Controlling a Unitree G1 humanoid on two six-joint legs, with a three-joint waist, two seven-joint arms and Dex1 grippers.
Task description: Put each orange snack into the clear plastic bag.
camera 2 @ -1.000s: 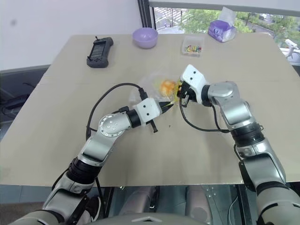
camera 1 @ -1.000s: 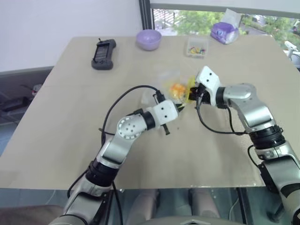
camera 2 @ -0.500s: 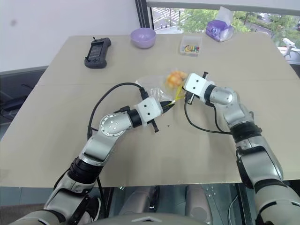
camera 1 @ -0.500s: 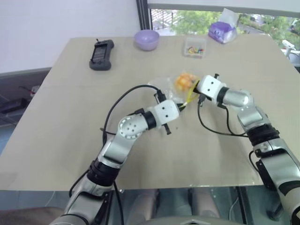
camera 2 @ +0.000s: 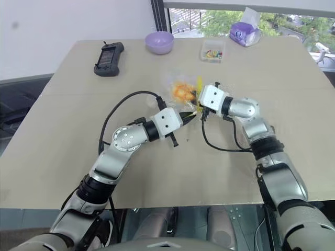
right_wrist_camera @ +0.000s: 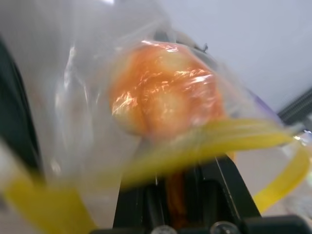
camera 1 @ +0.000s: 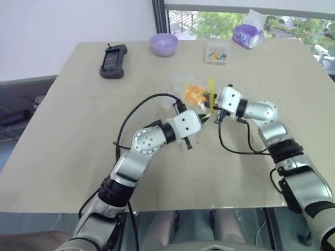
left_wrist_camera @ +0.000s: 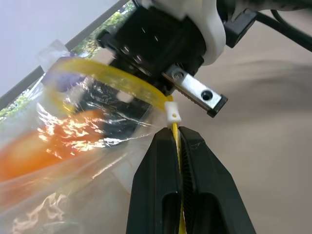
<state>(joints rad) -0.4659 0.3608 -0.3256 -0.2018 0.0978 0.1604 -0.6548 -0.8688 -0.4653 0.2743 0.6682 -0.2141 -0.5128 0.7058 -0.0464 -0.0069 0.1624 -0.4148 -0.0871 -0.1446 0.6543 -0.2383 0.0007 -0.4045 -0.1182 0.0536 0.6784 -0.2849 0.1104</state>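
The clear plastic bag (camera 1: 184,90) hangs over the middle of the table between my two grippers, its yellow seal strip (left_wrist_camera: 122,80) stretched into an open loop. One orange snack (camera 1: 193,95) lies inside the bag; the right wrist view shows it through the film (right_wrist_camera: 165,100). My left gripper (camera 1: 203,119) is shut on the strip's near end, and the left wrist view has the strip pinched between its fingertips (left_wrist_camera: 161,146). Facing it, my right gripper (camera 1: 212,102) is shut on the strip's other side.
At the table's far side stand a black handheld device (camera 1: 112,60), a purple bowl (camera 1: 164,44), a small clear box of coloured bits (camera 1: 218,53) and a purple wrapped pack (camera 1: 248,35). Black cables trail from both wrists over the near tabletop.
My right gripper has rolled but stayed about where it was. The bag's mouth swung with it, and the snack slid deeper into the bag. The left gripper has kept still.
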